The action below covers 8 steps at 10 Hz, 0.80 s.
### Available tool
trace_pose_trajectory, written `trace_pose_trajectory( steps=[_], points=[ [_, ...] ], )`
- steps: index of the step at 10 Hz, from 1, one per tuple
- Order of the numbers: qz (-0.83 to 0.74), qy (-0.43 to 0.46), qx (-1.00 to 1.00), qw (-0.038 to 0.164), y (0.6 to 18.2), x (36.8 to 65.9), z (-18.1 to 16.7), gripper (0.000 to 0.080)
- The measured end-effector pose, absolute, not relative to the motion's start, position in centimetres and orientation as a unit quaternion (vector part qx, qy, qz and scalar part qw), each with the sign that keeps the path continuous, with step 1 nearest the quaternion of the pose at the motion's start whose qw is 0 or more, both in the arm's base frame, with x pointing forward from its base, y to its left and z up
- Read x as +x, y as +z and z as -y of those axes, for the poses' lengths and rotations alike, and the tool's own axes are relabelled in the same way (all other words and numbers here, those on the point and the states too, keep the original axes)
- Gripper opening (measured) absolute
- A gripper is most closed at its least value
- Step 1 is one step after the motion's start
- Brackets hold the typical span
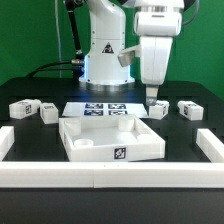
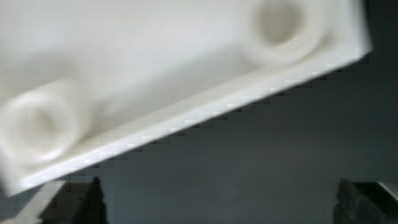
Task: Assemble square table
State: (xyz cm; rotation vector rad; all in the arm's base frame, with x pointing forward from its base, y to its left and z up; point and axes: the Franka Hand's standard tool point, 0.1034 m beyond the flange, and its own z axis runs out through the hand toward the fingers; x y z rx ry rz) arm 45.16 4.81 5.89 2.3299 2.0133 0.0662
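Note:
The square table top is a white tray with a raised rim and a tag on its front wall, lying in the middle of the dark table. Two small white tagged legs lie on the exterior view's left, and two more lie on its right. My gripper hangs above bare table, beside the top's far right corner. In the wrist view the table top shows two round sockets. The gripper is open, with only dark table between its fingers.
The marker board lies behind the table top. Long white border rails run along the front, the exterior view's left and its right. The robot's base stands at the back.

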Motion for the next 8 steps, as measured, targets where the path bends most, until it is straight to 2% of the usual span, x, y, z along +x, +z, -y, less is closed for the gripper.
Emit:
trace_pose_trajectory(
  steps=[1, 2, 4, 6, 8],
  points=[
    [-0.663, 0.026, 0.747, 0.032, 4.3, 42.7, -2.5, 0.0650],
    [-0.668, 0.015, 0.743, 0.031, 3.7, 41.6, 0.0, 0.0650],
    [-0.678, 0.011, 0.734, 0.035, 3.7, 41.5, 3.3, 0.0650],
    [-0.677, 0.014, 0.735, 0.039, 3.8, 42.5, 4.2, 0.0650],
    [-0.677, 0.006, 0.736, 0.028, 1.8, 42.4, 4.2, 0.0650]
  ],
)
